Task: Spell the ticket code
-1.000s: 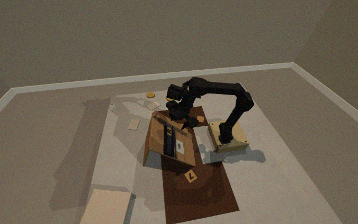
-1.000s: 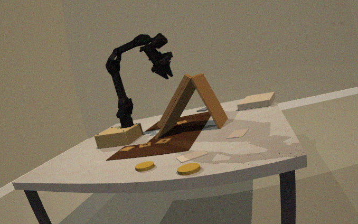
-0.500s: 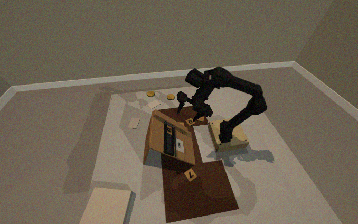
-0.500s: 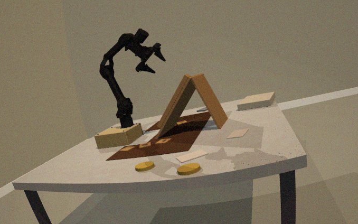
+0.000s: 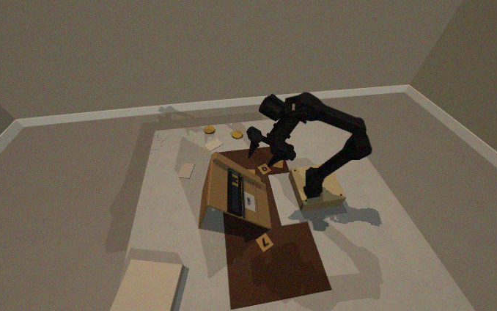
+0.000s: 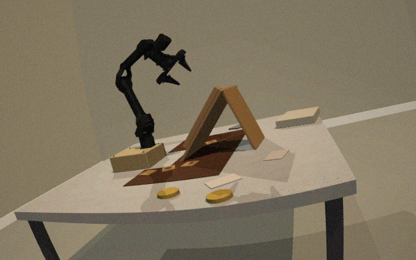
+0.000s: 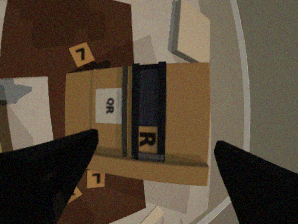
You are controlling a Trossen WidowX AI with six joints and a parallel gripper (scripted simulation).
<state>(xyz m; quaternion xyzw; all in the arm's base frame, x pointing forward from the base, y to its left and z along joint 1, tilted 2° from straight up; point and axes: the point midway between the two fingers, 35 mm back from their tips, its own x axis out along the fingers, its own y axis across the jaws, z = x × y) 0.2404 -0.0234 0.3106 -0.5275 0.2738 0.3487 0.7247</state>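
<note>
The tent-shaped wooden board (image 5: 215, 185) (image 6: 235, 110) (image 7: 186, 116) stands on a brown mat (image 5: 281, 270) (image 6: 203, 167). Its dark letter rail (image 5: 235, 199) (image 7: 150, 96) holds one tile marked R (image 5: 235, 180) (image 7: 148, 139) at the end nearest the yellow discs. The white ticket (image 5: 249, 200) (image 7: 108, 106) beside the rail reads QR. A tile marked Q (image 5: 264, 169) (image 6: 168, 168) lies on the mat behind the board, with other tiles (image 5: 278, 164) (image 7: 96, 179) close by. A tile marked L (image 5: 264, 242) (image 7: 81, 54) lies in front. My gripper (image 5: 261, 158) (image 6: 180, 75) (image 7: 157, 141) is open and empty, high above the board's back end.
Two yellow discs (image 5: 209, 129) (image 5: 237, 134) (image 6: 168, 192) (image 6: 218, 195) and pale cards (image 5: 213, 144) (image 5: 186, 170) (image 6: 223, 180) lie near the table's edge. A pale slab (image 5: 146, 285) (image 6: 297, 116) sits at one corner. The arm's base block (image 5: 331, 189) (image 6: 137, 157) stands beside the mat.
</note>
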